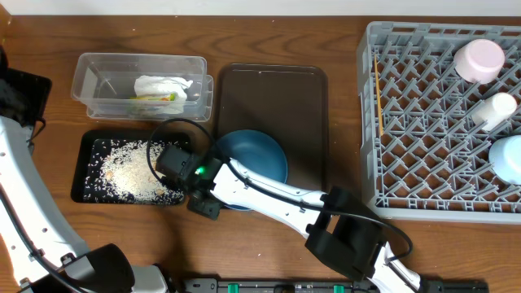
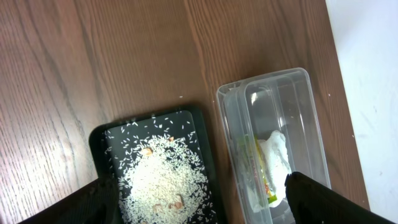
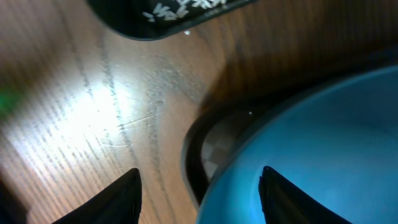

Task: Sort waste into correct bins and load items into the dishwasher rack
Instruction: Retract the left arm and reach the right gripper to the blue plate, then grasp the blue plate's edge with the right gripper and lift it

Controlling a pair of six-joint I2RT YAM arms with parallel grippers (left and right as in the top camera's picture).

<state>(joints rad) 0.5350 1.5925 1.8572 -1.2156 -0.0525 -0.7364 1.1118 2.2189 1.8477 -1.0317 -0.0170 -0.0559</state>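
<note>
The large dark blue bowl (image 1: 256, 159) sits on the front-left corner of the brown serving tray (image 1: 277, 89). My right gripper (image 1: 203, 194) is open at the bowl's left rim; in the right wrist view its fingers (image 3: 199, 183) straddle the rim of the bowl (image 3: 311, 143), one inside and one over the table. My left gripper (image 2: 199, 202) is open and empty, high above the black tray (image 2: 155, 168) of rice (image 1: 130, 172) and the clear container (image 1: 138, 81), which holds the napkin (image 1: 163, 85) and the wrapper (image 1: 155, 97).
The grey dishwasher rack (image 1: 423, 130) stands at the right. It holds the pinkish cup (image 1: 480, 59), the white piece (image 1: 495, 110), the light blue bowl (image 1: 509, 159) and the chopsticks (image 1: 378, 94). The right arm (image 1: 285, 199) crosses the table's front.
</note>
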